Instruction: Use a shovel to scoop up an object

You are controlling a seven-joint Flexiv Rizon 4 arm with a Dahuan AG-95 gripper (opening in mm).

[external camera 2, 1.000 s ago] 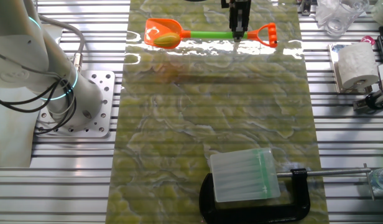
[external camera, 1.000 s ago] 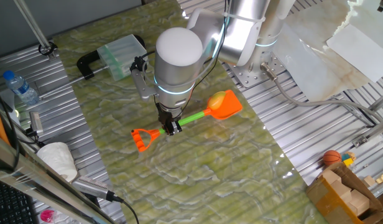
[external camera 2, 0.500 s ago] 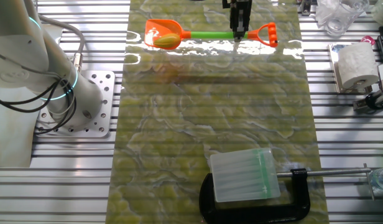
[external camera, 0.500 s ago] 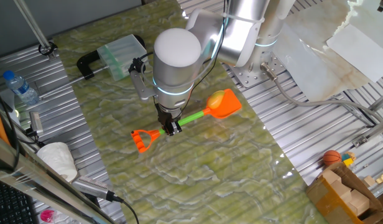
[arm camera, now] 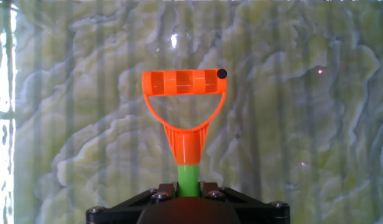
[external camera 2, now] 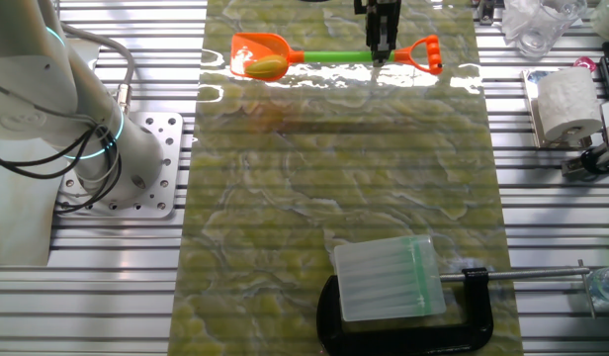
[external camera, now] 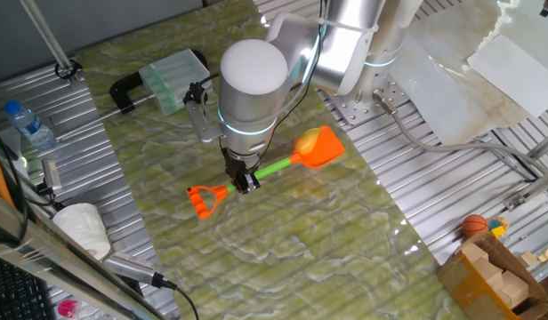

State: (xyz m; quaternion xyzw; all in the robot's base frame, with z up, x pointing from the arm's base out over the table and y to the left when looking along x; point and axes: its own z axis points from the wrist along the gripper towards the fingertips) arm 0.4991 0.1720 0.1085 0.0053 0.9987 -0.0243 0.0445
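One fixed view: the tool [external camera: 245, 182] pinches the green shaft of the shovel [external camera: 276, 166] near its D-shaped end, and the object [external camera: 308, 141] sits on the orange blade, blade end pointing toward the arm's base. The shovel appears to ride well clear of the tabletop [external camera: 283, 258]. Risk as judged: the grip is far from the loaded blade, so the shaft could pivot between the fingers and tip the blade; the lump is smooth and rounded, so a small tilt or jerk would likely roll it off. The blade lies near the edge of the green mat, with the ribbed metal beyond; a rolling object could get away there. Open room lies toward the near side of the mat; the black clamp [external camera: 129, 90] with its clear box stands well apart. The other fixed view: the shovel [external camera 2: 324, 55] lies along the far edge of the mat, the object [external camera 2: 267, 66] at the side edge of the blade, toward the shaft end, so a sideways tilt is the likely way to lose it. The mat's middle is open; the paper roll [external camera 2: 565, 105] stands off to one side. Hand view: the fingers close on the green shaft [arm camera: 189, 176], the handle straight ahead over bare mat; blade and object are hidden here.
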